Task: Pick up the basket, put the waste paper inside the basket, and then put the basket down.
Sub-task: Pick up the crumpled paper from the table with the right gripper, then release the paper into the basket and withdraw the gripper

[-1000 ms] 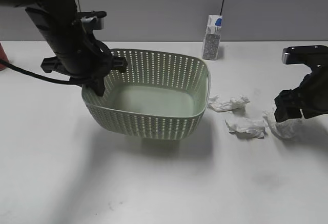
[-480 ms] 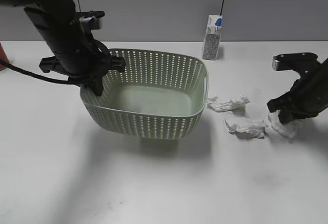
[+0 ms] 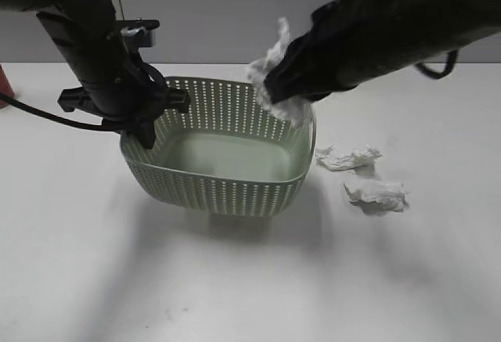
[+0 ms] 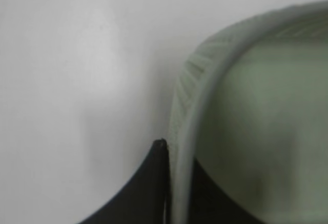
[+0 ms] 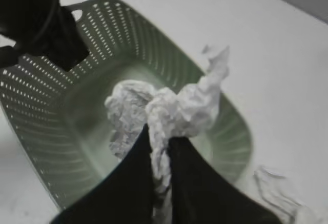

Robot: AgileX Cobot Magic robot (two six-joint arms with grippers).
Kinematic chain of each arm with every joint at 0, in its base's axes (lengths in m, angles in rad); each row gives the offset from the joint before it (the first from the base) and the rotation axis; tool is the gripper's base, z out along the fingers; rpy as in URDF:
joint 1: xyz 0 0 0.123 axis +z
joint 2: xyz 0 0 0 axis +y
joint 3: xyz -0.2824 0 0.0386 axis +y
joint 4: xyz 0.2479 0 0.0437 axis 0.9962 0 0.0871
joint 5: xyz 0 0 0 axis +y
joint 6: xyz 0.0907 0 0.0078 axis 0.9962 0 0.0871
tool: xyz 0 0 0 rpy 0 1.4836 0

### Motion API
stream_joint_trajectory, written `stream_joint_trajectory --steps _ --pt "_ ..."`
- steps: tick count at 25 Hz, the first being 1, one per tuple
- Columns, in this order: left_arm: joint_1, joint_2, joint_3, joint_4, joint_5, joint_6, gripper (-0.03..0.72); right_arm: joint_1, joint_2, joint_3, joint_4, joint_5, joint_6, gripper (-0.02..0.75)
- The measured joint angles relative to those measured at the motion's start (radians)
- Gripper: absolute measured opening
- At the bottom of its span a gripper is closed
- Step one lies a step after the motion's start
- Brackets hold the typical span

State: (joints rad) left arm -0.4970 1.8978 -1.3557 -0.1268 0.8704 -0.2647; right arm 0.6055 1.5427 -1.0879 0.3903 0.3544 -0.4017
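The sage-green perforated basket point(image 3: 227, 185) hangs tilted above the table, its left end raised. My left gripper point(image 3: 147, 127) is shut on the rim at its left end; in the left wrist view the jaws point(image 4: 177, 155) pinch the basket rim point(image 4: 205, 80). My right gripper point(image 3: 275, 91) is shut on one wad of waste paper point(image 3: 274, 68) and holds it over the basket's right rim. In the right wrist view the wad point(image 5: 169, 111) hangs above the basket's inside point(image 5: 92, 111), between the jaws point(image 5: 163, 139). Two other wads point(image 3: 350, 157) point(image 3: 377, 193) lie on the table right of the basket.
The white table point(image 3: 117, 279) spreads around the basket. A red object point(image 3: 5, 91) shows at the far left edge. The right arm point(image 3: 391, 21) crosses the back of the scene and hides what stands behind it.
My right gripper has lifted one wad from the table's right side and swung left, up over the basket. The basket stays held in my left gripper, tilted about as before.
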Motion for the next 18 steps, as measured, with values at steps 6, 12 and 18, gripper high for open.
stream_joint_trajectory --steps 6,12,18 --pt "0.001 0.001 0.0 0.0 0.012 0.0 0.003 0.017 0.169 -0.112 -0.016 0.19 0.057 0.566" --pt "0.006 0.002 0.0 0.012 0.018 -0.018 0.003 -0.106 0.051 -0.163 -0.171 0.221 0.216 0.59" --pt "0.007 0.002 0.0 0.024 0.021 -0.022 0.003 -0.309 0.207 -0.103 -0.166 0.118 0.226 0.59"
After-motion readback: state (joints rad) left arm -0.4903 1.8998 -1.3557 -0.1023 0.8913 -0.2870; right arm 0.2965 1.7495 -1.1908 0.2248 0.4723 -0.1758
